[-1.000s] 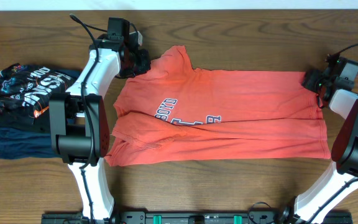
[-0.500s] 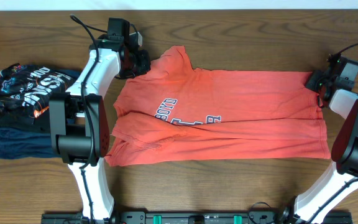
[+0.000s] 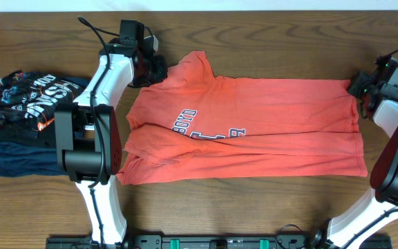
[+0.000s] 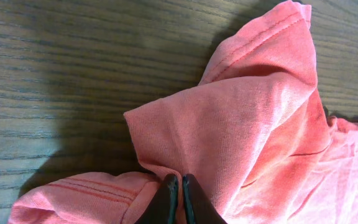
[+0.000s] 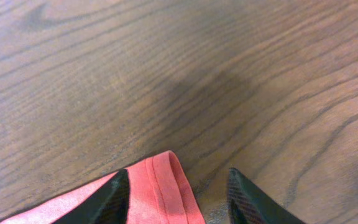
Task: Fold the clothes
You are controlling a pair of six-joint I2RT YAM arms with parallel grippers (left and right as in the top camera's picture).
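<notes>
My left pincer (image 4: 179, 181) is closed to a slit, with its two dark tips pinching a bunched ridge of the orange-red T-shirt (image 4: 263, 118). The cloth rises from the tips into a puckered fold. A stitched sleeve hem runs up toward the top right of the left wrist view, and another hemmed edge lies low at the left. Bare wood is beyond it.

From overhead, the left pincer (image 3: 155, 68) sits at the shirt's far left corner, by the sleeve that points to the back of the desk (image 3: 254, 207).

My right pincer (image 5: 178, 184) is wide, tips well apart. The shirt's hemmed corner (image 5: 161, 186) lies between them, close against the left tip and clear of the right tip. It is not clamped. I cannot tell if the left tip touches the cloth. Only wood grain is ahead.

Overhead, the right pincer (image 3: 362, 88) is at the shirt's far right corner, at the bottom hem.

The T-shirt (image 3: 268, 121) lies flat on the desk between my two arms, neck end left and hem end right. A lengthwise fold runs across the chest, and the white-edged dark lettering (image 3: 185, 122) is partly tucked under it.

A pile of dark printed shirts (image 3: 26, 104) sits left of my left arm, apart from the orange-red shirt.
</notes>
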